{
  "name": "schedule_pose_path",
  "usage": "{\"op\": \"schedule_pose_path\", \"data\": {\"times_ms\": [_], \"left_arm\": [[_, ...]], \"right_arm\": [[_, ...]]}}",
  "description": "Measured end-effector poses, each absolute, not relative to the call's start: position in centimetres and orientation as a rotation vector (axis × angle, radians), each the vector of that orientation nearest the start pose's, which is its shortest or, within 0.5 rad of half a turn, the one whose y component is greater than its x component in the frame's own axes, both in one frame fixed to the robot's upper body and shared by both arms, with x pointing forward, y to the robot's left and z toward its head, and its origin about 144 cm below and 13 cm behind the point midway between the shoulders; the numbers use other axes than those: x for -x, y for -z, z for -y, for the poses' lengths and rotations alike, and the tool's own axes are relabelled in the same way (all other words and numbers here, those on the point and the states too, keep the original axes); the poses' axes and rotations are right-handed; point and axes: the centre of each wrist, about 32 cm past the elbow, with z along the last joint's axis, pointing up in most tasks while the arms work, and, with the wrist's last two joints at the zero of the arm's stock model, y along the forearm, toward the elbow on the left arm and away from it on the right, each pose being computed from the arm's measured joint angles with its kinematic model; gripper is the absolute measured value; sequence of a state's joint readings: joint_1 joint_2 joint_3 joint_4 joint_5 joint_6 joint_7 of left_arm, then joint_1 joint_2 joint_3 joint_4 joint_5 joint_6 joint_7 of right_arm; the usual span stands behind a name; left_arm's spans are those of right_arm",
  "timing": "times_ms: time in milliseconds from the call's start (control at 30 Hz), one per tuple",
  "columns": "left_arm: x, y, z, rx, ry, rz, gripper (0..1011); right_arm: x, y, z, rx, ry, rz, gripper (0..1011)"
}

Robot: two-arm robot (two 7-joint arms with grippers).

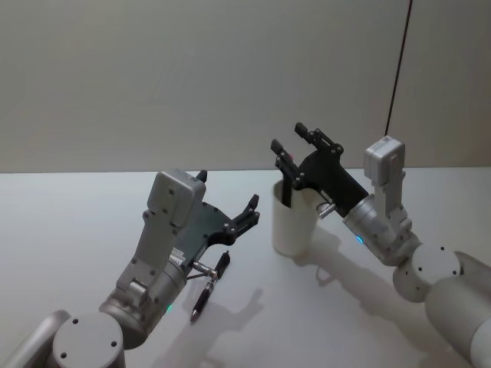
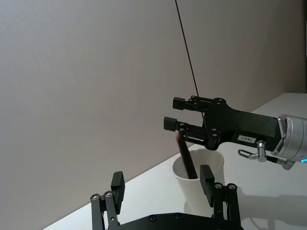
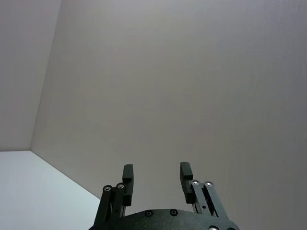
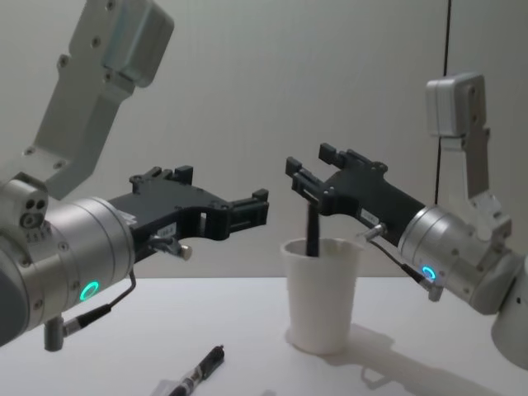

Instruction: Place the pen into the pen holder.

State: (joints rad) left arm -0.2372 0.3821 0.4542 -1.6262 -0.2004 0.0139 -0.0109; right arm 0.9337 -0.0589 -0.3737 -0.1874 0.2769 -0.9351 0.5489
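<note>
The pen holder, a white tapered cup, stands on the table right of centre. A dark pen leans inside it, its top poking above the rim. My right gripper hovers open just above that pen's top, and nothing sits between its fingers in the right wrist view. A second black pen lies flat on the table near the front. My left gripper is open above that pen, to the left of the cup and apart from both.
The white table stretches to the left and front. A thin black cable hangs down the grey wall behind the right arm.
</note>
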Motion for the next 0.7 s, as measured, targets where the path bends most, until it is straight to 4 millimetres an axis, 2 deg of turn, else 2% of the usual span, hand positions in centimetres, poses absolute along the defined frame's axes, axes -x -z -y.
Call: {"op": "schedule_pose_path", "data": {"times_ms": [233, 467, 533, 700], "left_arm": [[-49.20, -120.44, -19.84, -0.061, -1.124, 0.268, 1000], [-49.20, -120.44, -19.84, -0.061, -1.124, 0.268, 1000], [-49.20, -120.44, -19.84, -0.061, -1.124, 0.268, 1000], [-49.20, -120.44, -19.84, -0.061, -1.124, 0.268, 1000]], "right_arm": [[-64.69, -113.60, 16.90, -0.261, 0.852, 0.420, 773], [-64.64, -113.56, 16.87, -0.264, 0.850, 0.421, 963], [-64.63, -113.55, 16.86, -0.264, 0.849, 0.422, 1001], [-64.61, -113.54, 16.84, -0.266, 0.849, 0.424, 1001]]}}
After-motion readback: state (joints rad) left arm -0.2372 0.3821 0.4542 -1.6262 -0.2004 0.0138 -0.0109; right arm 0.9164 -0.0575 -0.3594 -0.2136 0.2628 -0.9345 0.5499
